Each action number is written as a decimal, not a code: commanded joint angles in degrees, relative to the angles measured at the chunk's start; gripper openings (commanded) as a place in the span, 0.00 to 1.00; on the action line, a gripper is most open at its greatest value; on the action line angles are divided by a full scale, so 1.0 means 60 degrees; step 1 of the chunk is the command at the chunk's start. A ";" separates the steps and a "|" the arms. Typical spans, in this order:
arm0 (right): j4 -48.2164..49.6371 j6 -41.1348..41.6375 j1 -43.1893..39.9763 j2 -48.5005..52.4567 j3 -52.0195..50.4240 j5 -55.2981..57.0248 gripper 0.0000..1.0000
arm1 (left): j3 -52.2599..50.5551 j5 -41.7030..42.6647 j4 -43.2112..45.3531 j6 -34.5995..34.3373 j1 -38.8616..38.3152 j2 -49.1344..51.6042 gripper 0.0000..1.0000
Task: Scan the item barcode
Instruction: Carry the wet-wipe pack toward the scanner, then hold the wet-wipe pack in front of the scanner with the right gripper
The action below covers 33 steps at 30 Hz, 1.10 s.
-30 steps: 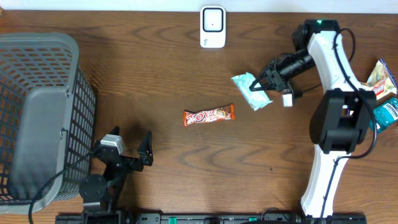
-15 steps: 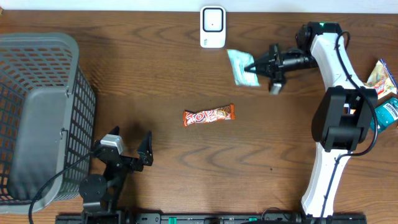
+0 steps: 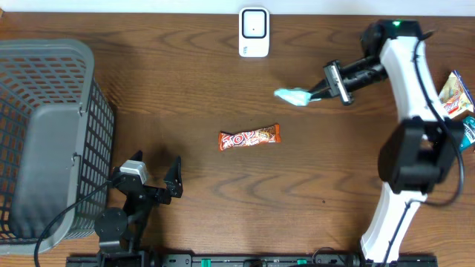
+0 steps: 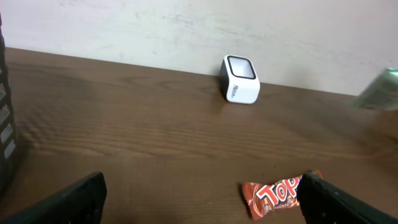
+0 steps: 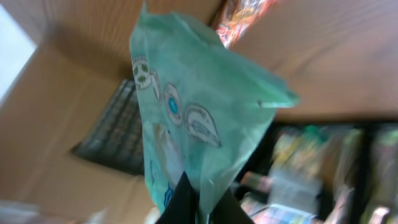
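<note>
Dark wood worktop [image 3: 185,81], pale wall [image 4: 155,25] behind its far edge. White scanner [image 3: 254,32] at mid far edge, grey basket [image 3: 44,133] at L edge, candy bar [image 3: 250,138] at centre, snack packs [image 3: 454,93] at R edge. Vs. 0.5 s earlier: teal packet [image 3: 292,96] has turned from flat to edge-on and drawn back from the far edge. R tool [image 3: 313,94] is clenched on the packet, held above the worktop between centre and R edge. L tool [image 3: 154,169] is spread wide, gripping 0 items, by the near edge.
</note>
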 commanded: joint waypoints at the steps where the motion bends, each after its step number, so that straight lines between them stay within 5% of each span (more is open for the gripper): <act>1: 0.0393 -0.0532 0.0342 -0.1013 0.0040 0.2809 0.01 | -0.0160 0.0015 -0.0277 -0.0084 -0.0047 -0.0058 0.98; 12: 0.4830 -0.3330 0.2390 -0.0867 0.0025 0.4007 0.05 | -0.0160 0.0015 -0.0277 -0.0084 -0.0047 -0.0058 0.98; 22: 0.8007 -0.2528 0.3045 -0.0142 0.0025 0.4543 0.01 | -0.0160 0.0015 -0.0277 -0.0084 -0.0047 -0.0058 0.98; 25: 0.7730 -0.2554 0.3100 -0.0138 0.0022 0.5027 0.13 | -0.0160 0.0015 -0.0277 -0.0084 -0.0047 -0.0058 0.98; 29: 0.7563 -0.3843 0.3238 -0.0036 0.0007 0.5643 0.52 | -0.0160 0.0015 -0.0277 -0.0084 -0.0047 -0.0058 0.98; 33: 0.7282 -0.5909 0.3402 0.0430 -0.0015 0.5730 0.59 | -0.0160 0.0015 -0.0277 -0.0084 -0.0047 -0.0058 0.98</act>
